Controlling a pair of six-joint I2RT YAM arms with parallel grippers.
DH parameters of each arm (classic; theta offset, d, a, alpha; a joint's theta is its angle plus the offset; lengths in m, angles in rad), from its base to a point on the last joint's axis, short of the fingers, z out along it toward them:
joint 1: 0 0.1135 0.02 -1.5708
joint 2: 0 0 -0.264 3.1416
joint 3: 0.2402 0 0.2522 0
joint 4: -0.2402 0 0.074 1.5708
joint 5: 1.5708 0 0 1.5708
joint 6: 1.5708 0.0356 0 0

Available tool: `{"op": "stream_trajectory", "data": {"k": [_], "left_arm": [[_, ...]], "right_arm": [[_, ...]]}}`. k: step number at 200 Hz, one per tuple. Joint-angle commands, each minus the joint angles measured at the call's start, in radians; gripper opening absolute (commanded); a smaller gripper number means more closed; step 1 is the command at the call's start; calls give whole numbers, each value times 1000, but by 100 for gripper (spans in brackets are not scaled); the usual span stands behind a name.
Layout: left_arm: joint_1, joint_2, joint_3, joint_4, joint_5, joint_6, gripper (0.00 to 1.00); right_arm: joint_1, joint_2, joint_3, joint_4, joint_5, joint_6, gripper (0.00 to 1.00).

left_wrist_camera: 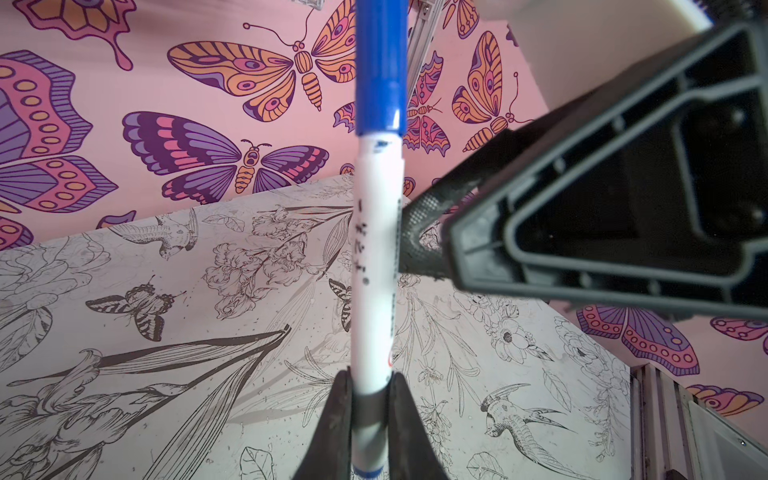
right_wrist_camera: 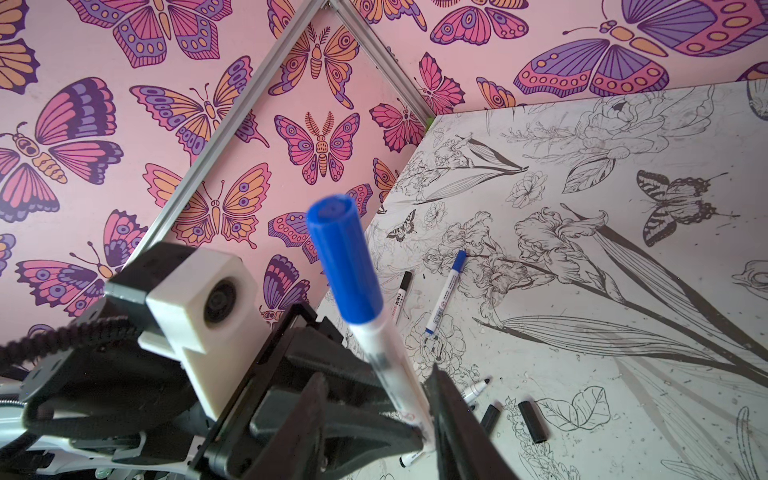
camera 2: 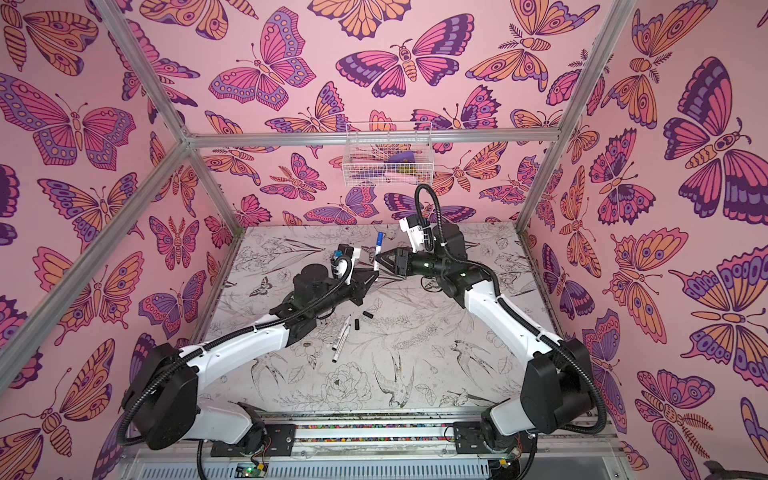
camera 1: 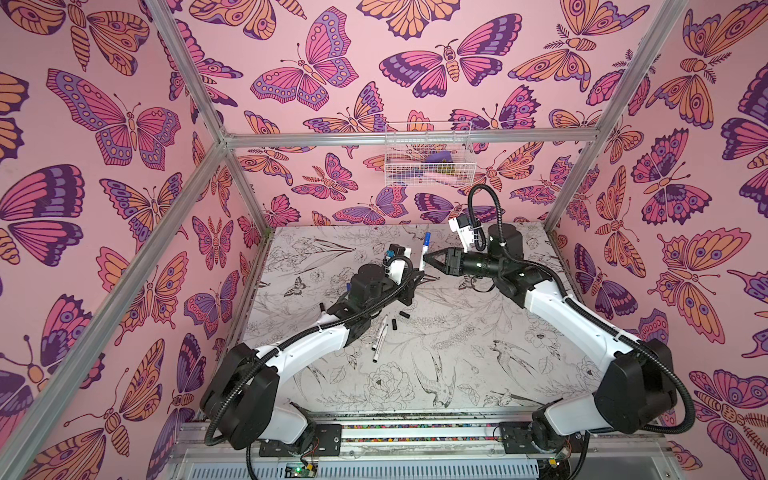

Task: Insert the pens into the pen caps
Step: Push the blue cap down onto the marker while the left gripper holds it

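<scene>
- My left fingers are clamped on the lower end of a white pen. They hold it upright above the surface, toward the back middle in both top views.
- A blue cap sits on the top end of that pen, in line with the barrel.
- My right fingers are parted beside the same barrel, between the cap and the left grip. One finger lies right against the barrel and the other stands clear with a visible gap, so they are gripping nothing.
- In the right wrist view, a blue-capped pen and a black-capped pen lie near each other on the surface, close to my left forearm.
- In both top views, a pair of pens lies side by side on the surface, just beside my left forearm. The right wrist view shows one of them with a bare dark tip.
- Two loose black caps, one and another, lie just beyond that pair, apart from each other and on their sides.
- A wire basket hangs on the back wall, and I cannot make out its contents.
</scene>
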Motion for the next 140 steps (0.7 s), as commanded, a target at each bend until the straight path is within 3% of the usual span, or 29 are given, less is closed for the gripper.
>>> {"op": "stream_trajectory", "data": {"k": [1,70,134,140], "left_arm": [[-9,-27,-19,38,3,-1,0],[-11,-24,-15,39,-1,0,0],[-10,-12,7,42,9,-4,0],[-10,-7,10,40,16,-4,5]], "right_arm": [[11,24,47,31,12,-1,39],[37,52,78,8,10,-14,17],[56,30,82,-63,11,-84,9],[57,28,83,-69,11,-92,8]]}}
